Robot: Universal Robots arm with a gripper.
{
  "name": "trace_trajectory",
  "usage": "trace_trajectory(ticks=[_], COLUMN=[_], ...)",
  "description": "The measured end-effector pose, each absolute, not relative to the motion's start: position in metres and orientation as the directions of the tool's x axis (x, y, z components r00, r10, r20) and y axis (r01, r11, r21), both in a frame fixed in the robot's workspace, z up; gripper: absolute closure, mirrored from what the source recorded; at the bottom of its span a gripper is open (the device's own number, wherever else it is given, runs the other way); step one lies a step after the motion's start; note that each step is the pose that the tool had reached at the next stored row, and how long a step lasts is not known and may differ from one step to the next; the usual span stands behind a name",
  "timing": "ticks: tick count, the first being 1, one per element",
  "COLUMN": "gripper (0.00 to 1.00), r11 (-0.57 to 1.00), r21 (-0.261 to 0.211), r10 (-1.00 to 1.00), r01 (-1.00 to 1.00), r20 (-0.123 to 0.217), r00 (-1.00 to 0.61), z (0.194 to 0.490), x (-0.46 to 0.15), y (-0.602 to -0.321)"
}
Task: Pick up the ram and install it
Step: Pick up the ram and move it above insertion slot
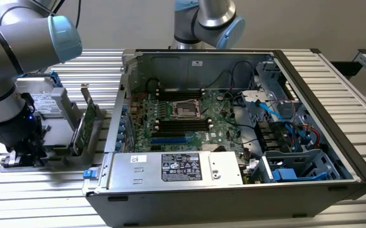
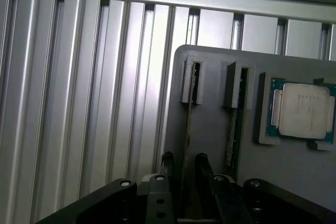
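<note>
The jaws stand open, one finger on each side of the ram [image 2: 188,124], which stands on edge in its slot in the grey holder [image 2: 210,145]. The gripper [image 2: 185,162] has not closed on it. The holder sits at the exterior view's left, beside the open computer case [image 1: 309,85]. The pick is not yet made, and fitting the ram to the motherboard [image 1: 170,111] is all left.

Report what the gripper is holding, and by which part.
Nothing is held. The open fingers straddle the thin green ram stick standing edgewise in the grey plastic holder, without clamping it.
</note>
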State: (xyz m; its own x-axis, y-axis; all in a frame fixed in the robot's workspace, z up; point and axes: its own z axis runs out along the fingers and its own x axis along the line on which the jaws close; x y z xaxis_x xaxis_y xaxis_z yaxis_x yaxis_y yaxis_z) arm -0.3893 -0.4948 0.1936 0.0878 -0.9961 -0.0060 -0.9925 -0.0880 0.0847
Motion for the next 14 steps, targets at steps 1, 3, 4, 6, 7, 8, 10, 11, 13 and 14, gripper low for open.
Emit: trace_trajectory(ticks=[1, 3, 4, 6, 7, 8, 10, 11, 13, 14], gripper=[0.69, 0.72, 0.78, 0.84, 0.86, 0.86, 0.86, 0.86, 0.86, 0.86], r11=[-0.088, -0.088, -0.088, -0.088, -0.088, -0.088, -0.088, -0.088, -0.088, -0.088], r21=[0.085, 0.085, 0.085, 0.085, 0.085, 0.085, 0.085, 0.085, 0.085, 0.085], r10=[-0.996, -0.996, -0.996, -0.996, -0.996, -0.996, -0.996, -0.996, -0.996, -0.996], r01=[-0.993, -0.993, -0.993, -0.993, -0.993, -0.993, -0.993, -0.993, -0.993, -0.993], r20=[-0.006, -0.006, -0.006, -0.006, -0.006, -0.006, -0.006, -0.006, -0.006, -0.006], r00=[0.088, 0.088, 0.088, 0.088, 0.088, 0.088, 0.088, 0.088, 0.088, 0.088], z=[0.1936, 0.1936, 0.1936, 0.1935, 0.1935, 0.1936, 0.1936, 0.1936, 0.1935, 0.1936], x=[-0.3893, -0.3893, -0.3893, -0.3893, -0.3893, -0.3893, -0.3893, -0.3893, -0.3893, -0.3893], y=[-0.4948, -0.4948, -0.4948, -0.4948, -0.4948, -0.4948, -0.4948, -0.4948, -0.4948, -0.4948])
